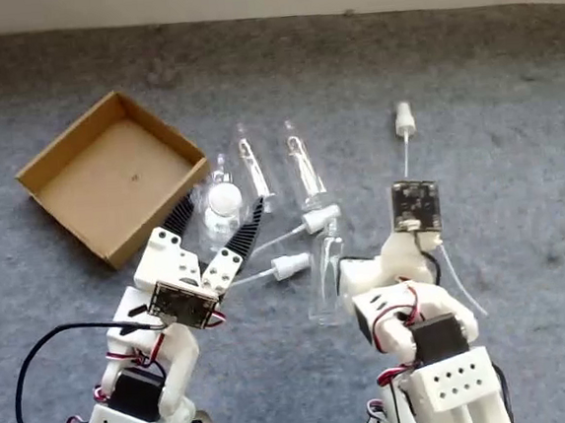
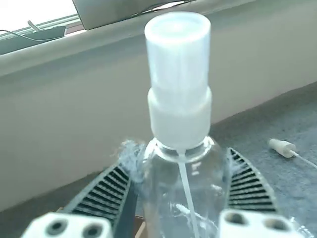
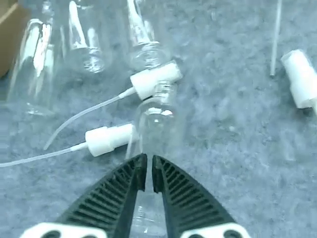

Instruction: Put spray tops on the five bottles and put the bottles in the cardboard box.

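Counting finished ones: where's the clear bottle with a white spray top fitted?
High view: the clear bottle stands upright in the left gripper, just right of the brown cardboard box.

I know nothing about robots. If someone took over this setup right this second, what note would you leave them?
Left end effector: shut on a bottle with its spray top on, beside the cardboard box.
Right end effector: closed, holding nothing, above a topless bottle lying on the carpet.
Four loose spray tops and three more open bottles lie nearby.
Done: one bottle topped. Left: box it, then top and box the others; the box is empty.
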Robot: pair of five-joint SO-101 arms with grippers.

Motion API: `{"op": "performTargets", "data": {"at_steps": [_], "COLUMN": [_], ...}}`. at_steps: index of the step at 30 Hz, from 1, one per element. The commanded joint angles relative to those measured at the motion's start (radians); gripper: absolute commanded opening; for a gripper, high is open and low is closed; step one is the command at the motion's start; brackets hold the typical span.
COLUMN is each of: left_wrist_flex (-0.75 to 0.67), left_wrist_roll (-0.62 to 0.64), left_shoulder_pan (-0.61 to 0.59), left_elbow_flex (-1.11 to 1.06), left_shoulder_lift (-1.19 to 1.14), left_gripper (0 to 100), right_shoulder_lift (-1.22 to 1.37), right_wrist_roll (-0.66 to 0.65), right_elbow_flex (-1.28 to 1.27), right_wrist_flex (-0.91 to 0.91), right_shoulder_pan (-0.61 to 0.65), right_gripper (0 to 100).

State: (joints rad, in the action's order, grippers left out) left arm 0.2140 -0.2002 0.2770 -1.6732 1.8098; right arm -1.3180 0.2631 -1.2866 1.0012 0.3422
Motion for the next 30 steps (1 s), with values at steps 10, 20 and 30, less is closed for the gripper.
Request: {"op": "performTargets", "data": {"at_steps": [10,20,30], "left_wrist_flex": [-0.025,0.074,0.077], "left_wrist_roll": [-0.026,0.097,0.18], "left_shoulder_pan": [-0.142,-0.142,-0.142], "left_elbow_flex": [0.114,0.211,0.386], "left_shoulder_lift": [0.008,0.007,-0.285], "left_gripper": [8,8,8], "right_shoulder_lift": [-0.01,-0.01,-0.01], "right_wrist_roll": [-0.003,-0.002,-0.002], "right_elbow_flex": [-0.11,-0.226,-0.369], "right_wrist_flex": [-0.332,-0.526,-0.903], "right_shoulder_pan": [0.34,0.443,0.447], "right_gripper": [1.5,1.5,1.5]}}
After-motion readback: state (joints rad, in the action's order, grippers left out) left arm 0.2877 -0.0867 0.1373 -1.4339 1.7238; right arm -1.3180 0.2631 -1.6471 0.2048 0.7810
